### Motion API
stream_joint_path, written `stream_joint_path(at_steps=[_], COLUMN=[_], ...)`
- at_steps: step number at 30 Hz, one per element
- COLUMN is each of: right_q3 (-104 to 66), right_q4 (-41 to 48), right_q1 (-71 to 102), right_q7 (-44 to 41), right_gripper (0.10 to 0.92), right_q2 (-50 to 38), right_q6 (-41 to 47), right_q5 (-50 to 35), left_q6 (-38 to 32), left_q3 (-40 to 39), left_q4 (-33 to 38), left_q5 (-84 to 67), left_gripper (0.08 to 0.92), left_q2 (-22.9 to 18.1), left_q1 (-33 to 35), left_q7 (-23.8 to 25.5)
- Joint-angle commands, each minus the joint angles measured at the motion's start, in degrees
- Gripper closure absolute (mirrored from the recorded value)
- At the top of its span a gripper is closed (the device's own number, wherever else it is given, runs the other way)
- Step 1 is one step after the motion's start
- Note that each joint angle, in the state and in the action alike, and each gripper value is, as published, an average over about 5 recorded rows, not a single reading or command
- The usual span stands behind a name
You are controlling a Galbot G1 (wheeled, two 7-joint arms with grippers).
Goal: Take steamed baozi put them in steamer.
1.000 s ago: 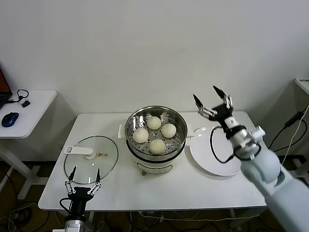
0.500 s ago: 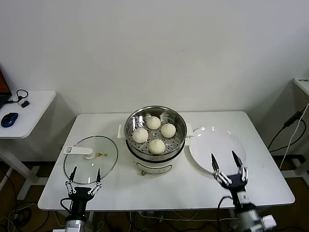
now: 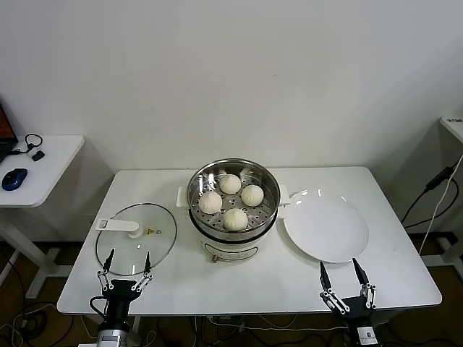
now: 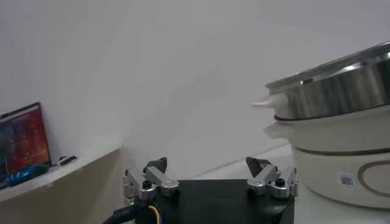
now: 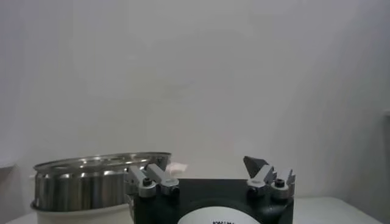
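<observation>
Since all four steamed baozi [image 3: 231,201] sit in the steamer [image 3: 234,194] at the table's centre, little remains; the left gripper [image 3: 124,269] and right gripper [image 3: 345,282], both spread and empty, wait at the near edge, where a careless rise could probably clip it.

Both grippers share one build – a black block body carrying two silver metal finger mounts, each fastened with small dark screws and ending in a dark, pointed tip. On the left gripper [image 3: 124,270], near the front edge of the table [image 3: 217,285], thin black fingers rise from silver linkages; a black cable with a yellow wire runs into its body. The right gripper [image 3: 346,277], by that same edge, looks alike – its body bears a white label with dark print
</observation>
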State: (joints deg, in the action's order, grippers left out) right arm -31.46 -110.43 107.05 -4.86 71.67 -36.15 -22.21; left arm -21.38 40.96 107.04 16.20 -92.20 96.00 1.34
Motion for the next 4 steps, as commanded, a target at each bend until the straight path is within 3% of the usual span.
stream_joint_path(at_steps=[1,4], right_q3=[-0.37,-0.33], right_q4=[0.54,0.50], right_q1=[2.94,2.89], right_q7=[-0.86,-0.89], right_gripper=[0.203,0.203], right_q2=[2.25,2.35], right_q6=[-2.92,-2.86], right_q5=[1.38,1.36], left_q6=[0.09,0.16], left_q3=[-0.08,-0.13], left_q4=[0.37,0.52], left_q5=[-0.50,-0.72], left_gripper=[0.177,0.177], left_q2=[-2.80,-2.80], left_q1=[0.10,0.18], left_q7=[0.03,0.08])
